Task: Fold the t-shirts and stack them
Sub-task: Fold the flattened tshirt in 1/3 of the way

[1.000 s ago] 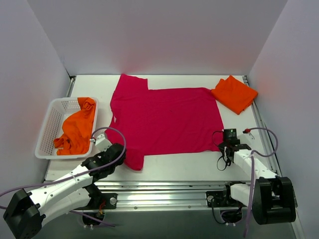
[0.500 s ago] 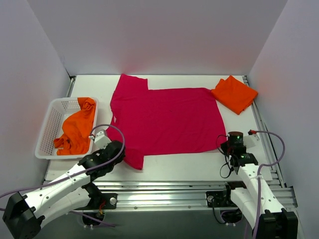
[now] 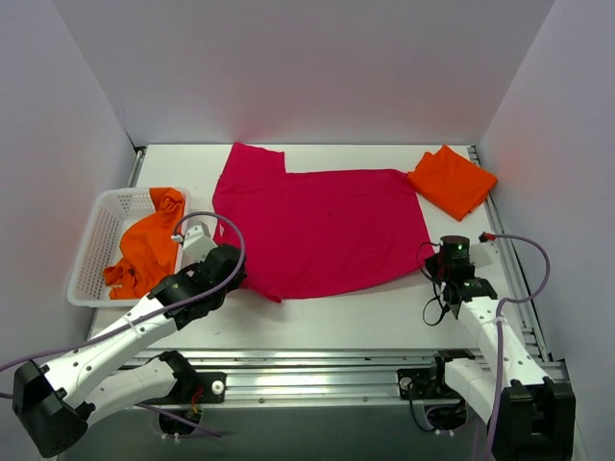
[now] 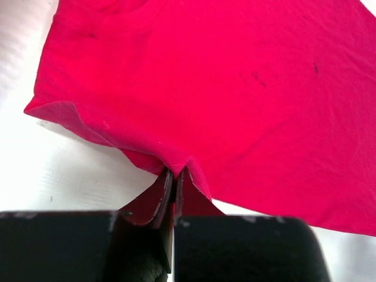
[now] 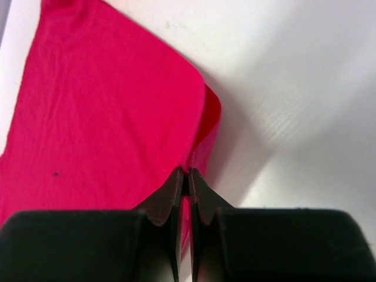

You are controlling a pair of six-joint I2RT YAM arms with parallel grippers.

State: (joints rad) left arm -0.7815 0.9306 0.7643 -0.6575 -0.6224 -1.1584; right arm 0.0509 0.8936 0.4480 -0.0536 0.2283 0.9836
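The crimson t-shirt (image 3: 322, 226) lies spread on the white table. My left gripper (image 3: 233, 277) is shut on its near left sleeve edge, as the left wrist view (image 4: 173, 174) shows, with cloth (image 4: 235, 88) pinched between the jaws. My right gripper (image 3: 434, 272) is shut on the shirt's near right hem corner, seen in the right wrist view (image 5: 188, 173), where the cloth (image 5: 106, 117) is lifted slightly. A folded orange t-shirt (image 3: 452, 181) lies at the back right. Another orange t-shirt (image 3: 146, 252) lies crumpled in the basket.
A white mesh basket (image 3: 96, 240) stands at the left edge of the table. White walls close in on the left, back and right. A metal rail (image 3: 317, 363) runs along the near edge.
Both grippers have moved away from me, carrying the shirt's near edge. The near left sleeve has folded up onto the shirt body, and the near hem has shifted back.
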